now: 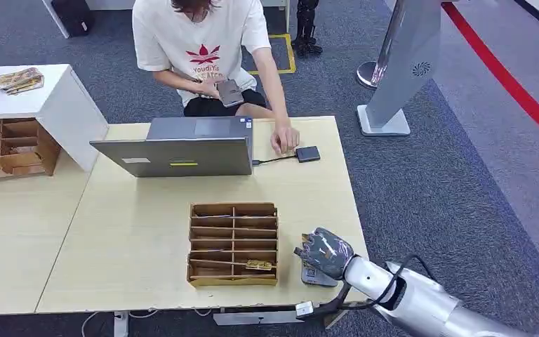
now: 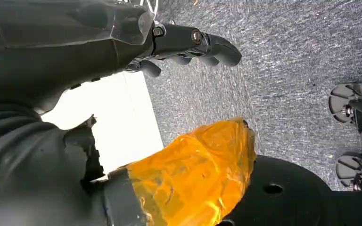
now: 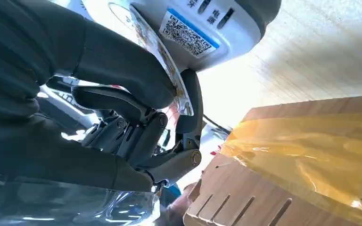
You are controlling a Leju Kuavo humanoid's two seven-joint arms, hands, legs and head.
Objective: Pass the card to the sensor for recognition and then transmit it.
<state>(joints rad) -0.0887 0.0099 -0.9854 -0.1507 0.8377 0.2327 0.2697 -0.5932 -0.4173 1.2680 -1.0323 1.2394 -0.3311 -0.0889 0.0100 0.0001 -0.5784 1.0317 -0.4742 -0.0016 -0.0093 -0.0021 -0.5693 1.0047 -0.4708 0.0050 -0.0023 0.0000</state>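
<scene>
- One card (image 3: 162,56) pinched edge-on between thumb and fingers of the right robot hand (image 1: 325,253), just over the white sensor (image 3: 202,28) at the near right of the desk (image 1: 133,225), beside the wooden organizer (image 1: 233,243).
- Left robot hand (image 2: 122,47) over grey carpet, fingers extended, holding nothing.

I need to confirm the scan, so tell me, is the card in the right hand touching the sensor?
Cannot tell. In the right wrist view the right hand pinches the card in front of the sensor, but their overlap hides any contact or gap.
</scene>
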